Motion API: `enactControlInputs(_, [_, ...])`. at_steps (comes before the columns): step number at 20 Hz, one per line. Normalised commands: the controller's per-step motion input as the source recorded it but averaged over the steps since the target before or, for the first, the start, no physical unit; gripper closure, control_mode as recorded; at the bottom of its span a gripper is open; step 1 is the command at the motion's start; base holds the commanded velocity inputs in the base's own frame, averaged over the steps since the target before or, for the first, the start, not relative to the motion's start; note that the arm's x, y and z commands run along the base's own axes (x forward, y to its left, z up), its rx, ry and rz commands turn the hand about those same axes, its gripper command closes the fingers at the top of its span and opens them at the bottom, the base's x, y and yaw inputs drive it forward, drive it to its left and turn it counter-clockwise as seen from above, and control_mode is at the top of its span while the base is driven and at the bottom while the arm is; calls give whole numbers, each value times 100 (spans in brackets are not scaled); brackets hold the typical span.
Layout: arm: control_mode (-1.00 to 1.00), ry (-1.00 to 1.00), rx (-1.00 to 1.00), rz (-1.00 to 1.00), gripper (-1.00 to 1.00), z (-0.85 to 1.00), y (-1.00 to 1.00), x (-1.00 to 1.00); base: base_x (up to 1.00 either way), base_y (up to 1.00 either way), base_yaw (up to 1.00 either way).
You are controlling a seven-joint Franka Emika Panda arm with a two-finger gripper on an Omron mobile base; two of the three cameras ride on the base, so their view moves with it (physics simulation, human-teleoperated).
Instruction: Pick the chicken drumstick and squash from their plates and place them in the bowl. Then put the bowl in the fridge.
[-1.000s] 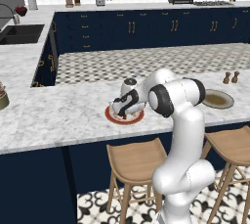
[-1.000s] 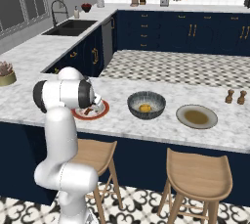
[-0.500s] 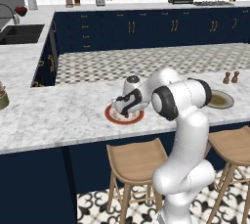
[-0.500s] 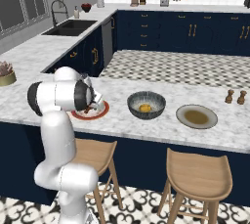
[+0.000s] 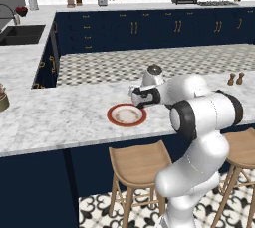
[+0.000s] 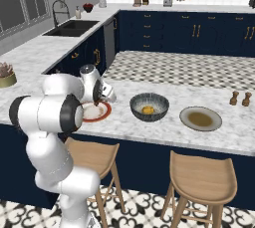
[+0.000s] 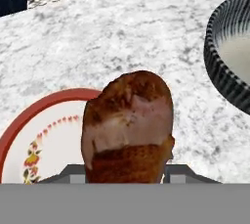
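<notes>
My gripper [image 7: 127,169] is shut on the chicken drumstick [image 7: 128,125], a reddish-brown roasted piece held just above the red-rimmed white plate [image 7: 29,135]. In the left base view the gripper [image 5: 141,100] hangs over the right edge of that plate [image 5: 126,115], whose middle is bare. The dark ribbed bowl [image 6: 149,106] stands right of the red-rimmed plate [image 6: 97,111], and the yellow squash [image 6: 148,109] lies inside it. The bowl's fluted wall [image 7: 229,61] is close on the right in the hand view. A grey-beige plate [image 6: 200,118] lies bare further right.
Two small brown shakers [image 6: 239,98] stand behind the grey-beige plate. Wooden stools [image 6: 199,172] sit under the counter's front edge. A sink [image 6: 72,27] and a potted plant [image 6: 6,74] are on the left counter. Bare marble [image 5: 60,117] stretches left of the red-rimmed plate.
The jaws closed on the drumstick down at the red-rimmed plate, then the hand rose a little with it, leaving the plate bare.
</notes>
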Motion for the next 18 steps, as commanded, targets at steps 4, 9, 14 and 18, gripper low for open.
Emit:
enactControlInputs(4, [-100,-4,0,-1,100,100,-77,-21,0,0,0])
enactControlInputs(9, [-100,13,7,-12,100,44,-91,-1,0,0,0])
enactControlInputs(14, [-100,13,3,-14,100,-18,-77,1,0,0,0])
enactControlInputs(18, [-100,21,0,-9,100,-38,-49,14,0,0,0])
